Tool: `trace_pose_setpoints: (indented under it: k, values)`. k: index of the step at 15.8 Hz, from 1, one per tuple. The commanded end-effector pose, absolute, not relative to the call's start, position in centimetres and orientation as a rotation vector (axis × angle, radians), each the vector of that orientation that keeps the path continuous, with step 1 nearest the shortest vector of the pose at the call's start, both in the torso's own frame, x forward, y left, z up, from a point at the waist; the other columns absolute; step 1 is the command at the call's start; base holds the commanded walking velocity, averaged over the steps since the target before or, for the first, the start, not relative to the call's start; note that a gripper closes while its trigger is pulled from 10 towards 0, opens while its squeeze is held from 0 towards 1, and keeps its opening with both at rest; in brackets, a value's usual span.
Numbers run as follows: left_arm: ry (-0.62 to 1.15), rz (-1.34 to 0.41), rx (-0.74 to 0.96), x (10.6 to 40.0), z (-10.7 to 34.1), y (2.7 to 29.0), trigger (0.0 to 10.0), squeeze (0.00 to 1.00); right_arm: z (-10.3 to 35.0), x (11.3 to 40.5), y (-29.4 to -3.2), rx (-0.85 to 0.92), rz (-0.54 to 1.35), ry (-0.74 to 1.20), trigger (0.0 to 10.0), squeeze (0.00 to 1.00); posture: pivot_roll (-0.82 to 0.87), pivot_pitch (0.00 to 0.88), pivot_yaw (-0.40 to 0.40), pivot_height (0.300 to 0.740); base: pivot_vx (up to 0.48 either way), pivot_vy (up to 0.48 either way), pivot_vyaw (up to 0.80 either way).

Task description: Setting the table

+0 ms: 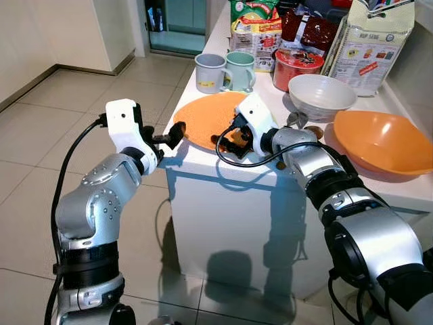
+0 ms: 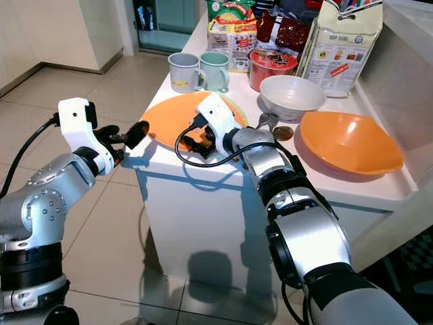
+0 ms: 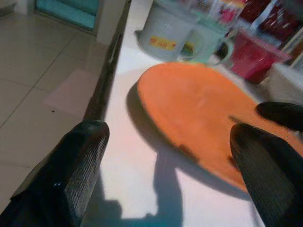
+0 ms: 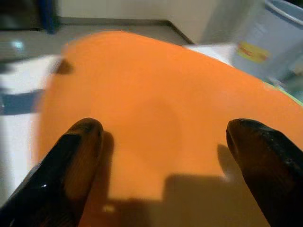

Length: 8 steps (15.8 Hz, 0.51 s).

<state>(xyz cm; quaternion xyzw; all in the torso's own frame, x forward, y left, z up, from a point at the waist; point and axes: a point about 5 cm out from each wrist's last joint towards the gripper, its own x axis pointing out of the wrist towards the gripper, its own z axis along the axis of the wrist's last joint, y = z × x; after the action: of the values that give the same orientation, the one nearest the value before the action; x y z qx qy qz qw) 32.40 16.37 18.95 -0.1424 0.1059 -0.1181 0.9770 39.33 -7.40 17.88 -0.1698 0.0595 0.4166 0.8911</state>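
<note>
Two grippers reach away from you at the near edge of the white counter point(image 1: 223, 169): your left gripper point(image 1: 170, 135) hovers just off the corner, fingers spread and empty, while your right gripper point(image 1: 230, 139) sits low over the orange plate point(image 1: 206, 115), fingers parted, both over its face, holding nothing. You look to be at the plate-picking step; next, get a finger under the rim before closing. Farther back stand two mugs point(image 1: 223, 71), a white bowl point(image 1: 321, 95) and an orange bowl point(image 1: 382, 139).
</note>
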Motion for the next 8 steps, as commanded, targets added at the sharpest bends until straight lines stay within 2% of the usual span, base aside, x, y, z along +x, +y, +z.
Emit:
trace_pose_setpoints:
  k: [1, 4, 6, 8]
  values:
    - [0.225, -0.242, -0.284, 32.8, 18.9, 16.3, 10.0, 0.0, 19.7, 39.5, -7.0, -0.359, 0.909, 0.058, 10.0, 0.0, 0.07, 0.0, -0.029, 0.74, 0.0, 0.0, 0.0]
    - [0.278, -0.244, -0.391, 33.4, 18.2, 16.3, 10.0, 0.0, 19.9, 39.4, -7.0, -0.353, 0.945, 0.053, 10.0, 0.0, 0.06, 0.0, -0.026, 0.74, 0.0, 0.0, 0.0]
    - [0.287, -0.32, -0.524, 34.0, 18.1, 15.3, 10.0, 0.0, 19.8, 39.3, -7.1, -0.34, 0.962, 0.051, 10.0, 0.0, 0.06, 0.0, -0.021, 0.74, 0.0, 0.0, 0.0]
    - [0.274, -0.352, -0.56, 34.5, 18.4, 14.9, 10.0, 0.0, 19.8, 39.3, -7.3, -0.336, 0.97, 0.053, 10.0, 0.0, 0.06, 0.0, -0.021, 0.74, 0.0, 0.0, 0.0]
